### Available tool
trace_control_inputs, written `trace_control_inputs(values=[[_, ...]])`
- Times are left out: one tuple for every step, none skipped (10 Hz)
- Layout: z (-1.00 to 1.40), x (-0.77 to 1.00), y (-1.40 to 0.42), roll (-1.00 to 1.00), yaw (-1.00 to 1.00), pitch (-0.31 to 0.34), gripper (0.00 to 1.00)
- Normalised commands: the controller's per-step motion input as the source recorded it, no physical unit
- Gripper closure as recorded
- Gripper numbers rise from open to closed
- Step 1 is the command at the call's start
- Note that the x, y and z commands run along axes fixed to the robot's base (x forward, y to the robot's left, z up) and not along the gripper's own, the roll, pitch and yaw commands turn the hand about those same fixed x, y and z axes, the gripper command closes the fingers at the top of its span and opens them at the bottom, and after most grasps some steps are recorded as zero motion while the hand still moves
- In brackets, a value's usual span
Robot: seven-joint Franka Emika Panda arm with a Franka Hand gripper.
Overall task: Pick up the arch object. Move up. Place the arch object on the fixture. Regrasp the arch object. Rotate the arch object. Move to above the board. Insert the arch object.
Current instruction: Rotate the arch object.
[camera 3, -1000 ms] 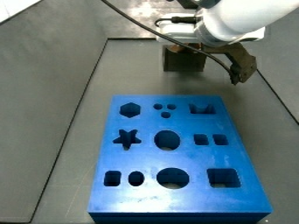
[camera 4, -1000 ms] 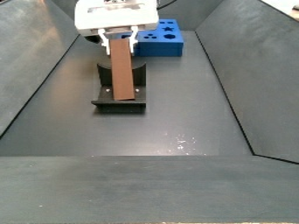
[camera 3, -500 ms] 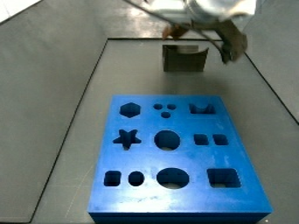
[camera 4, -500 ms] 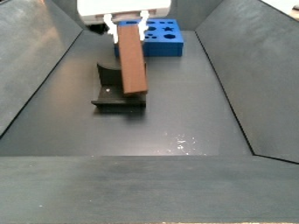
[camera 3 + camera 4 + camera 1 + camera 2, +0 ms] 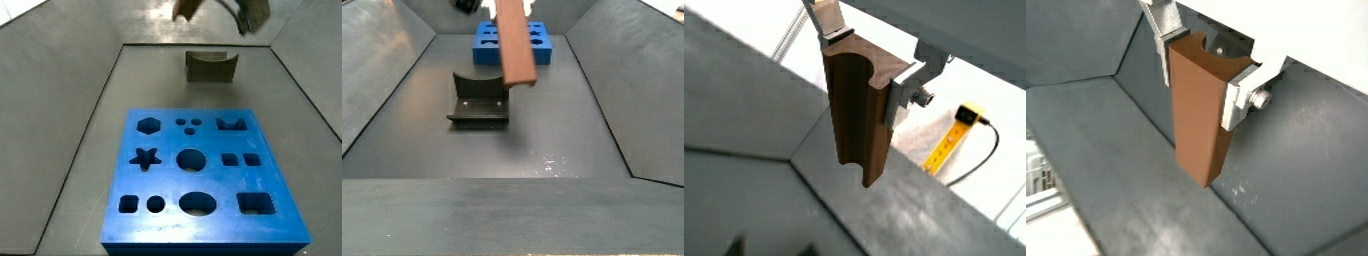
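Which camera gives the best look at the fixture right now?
A side view shows the fixture best, whole, with its U-shaped dip, beside the hanging arch object. The other side view shows it small and far behind the board. Both wrist views miss it, showing only the tool clamping the arch object.

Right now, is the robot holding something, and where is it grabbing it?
Yes. The gripper holds the arch object, an orange-brown block. Its fingers pinch the block's two sides near one end, and the rest hangs free, above the floor.
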Motion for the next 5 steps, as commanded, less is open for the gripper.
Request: trace_control_inputs(values=[[0.53, -1.0, 0.16, -0.14, -0.1, -0.081, 1.0], [0.37, -1.0, 0.13, -0.13, -0.1, -0.061, 1.0], [0.32, -1.0, 0.12, -0.12, -0.09, -0.053, 1.0], [0.24, -0.96, 0.1, -0.12, -0.09, -0.04, 1.0], [0.17, -0.81, 0.07, -0.13, -0.08, -0.035, 1.0]])
